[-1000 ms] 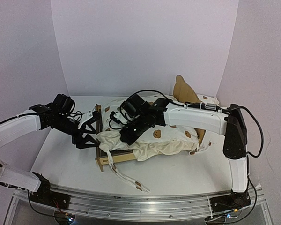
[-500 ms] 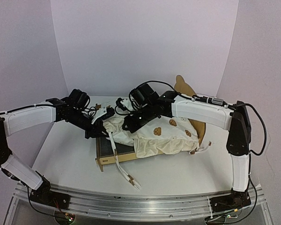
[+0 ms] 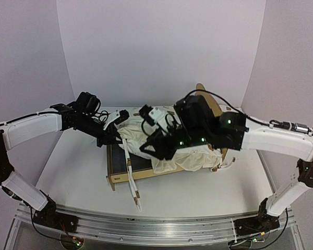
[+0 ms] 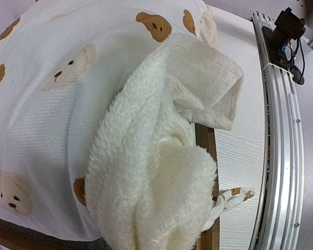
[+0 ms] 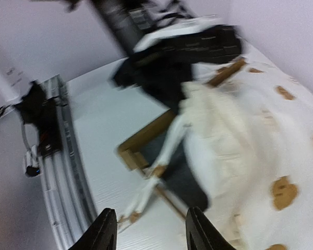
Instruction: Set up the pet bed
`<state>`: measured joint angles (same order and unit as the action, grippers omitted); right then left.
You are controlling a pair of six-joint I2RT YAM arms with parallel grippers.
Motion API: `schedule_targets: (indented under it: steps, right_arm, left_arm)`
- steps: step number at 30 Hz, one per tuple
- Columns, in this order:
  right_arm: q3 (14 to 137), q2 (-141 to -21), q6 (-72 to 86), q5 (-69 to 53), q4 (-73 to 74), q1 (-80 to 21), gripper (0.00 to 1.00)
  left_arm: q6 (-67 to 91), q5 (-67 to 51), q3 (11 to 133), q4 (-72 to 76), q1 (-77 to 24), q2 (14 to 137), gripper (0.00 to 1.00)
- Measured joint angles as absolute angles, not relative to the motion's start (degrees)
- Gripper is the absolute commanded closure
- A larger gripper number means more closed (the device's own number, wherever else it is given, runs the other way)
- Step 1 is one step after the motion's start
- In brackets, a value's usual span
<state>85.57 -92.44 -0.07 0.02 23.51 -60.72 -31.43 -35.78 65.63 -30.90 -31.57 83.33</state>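
Right fingers (image 5: 105, 232) lifted clear, spread empty — left fingers (image 3: 108, 138) clamp the cushion's (image 4: 52, 104) corner over the pet bed (image 3: 117, 180).

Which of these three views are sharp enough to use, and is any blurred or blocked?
Top view: sharp, evenly lit, no glare, pet bed readable. Left wrist view: in focus, but the cushion fills nearly the whole frame. Right wrist view: smeared by motion blur; only the fingertips at the bottom edge look crisp.

From above and behind, the top view shares the pet bed (image 3: 117, 159) and cushion (image 3: 193, 159) with both close wrist views.
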Motion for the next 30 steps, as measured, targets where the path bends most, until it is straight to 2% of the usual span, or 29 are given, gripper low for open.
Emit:
schedule_targets:
  steps: [3,7,13,24,30]
  right_arm:
    - [73.08,-87.09,3.11,0.31,11.28,-69.07,0.68]
    - [64.32,-92.5,7.5,4.27,1.53,-73.94,0.67]
    - [62.54,-103.31,12.7,11.08,-3.32,-75.2,0.69]
    - [62.54,-110.11,19.36,15.46,-8.82,-75.18,0.72]
    - [62.57,-111.79,20.71,16.34,-9.9,-75.18,0.67]
  left_arm:
    - [-31.44,-35.75,65.63,-30.82,-31.57,83.33,1.0]
    - [-31.44,-35.73,65.63,-30.43,-31.57,83.33,1.0]
    - [-31.44,-35.57,65.6,-30.34,-31.57,83.33,1.0]
    - [-31.12,-35.48,65.14,-29.86,-31.57,83.26,1.0]
    - [-30.93,-35.48,64.83,-29.73,-31.57,83.24,1.0]
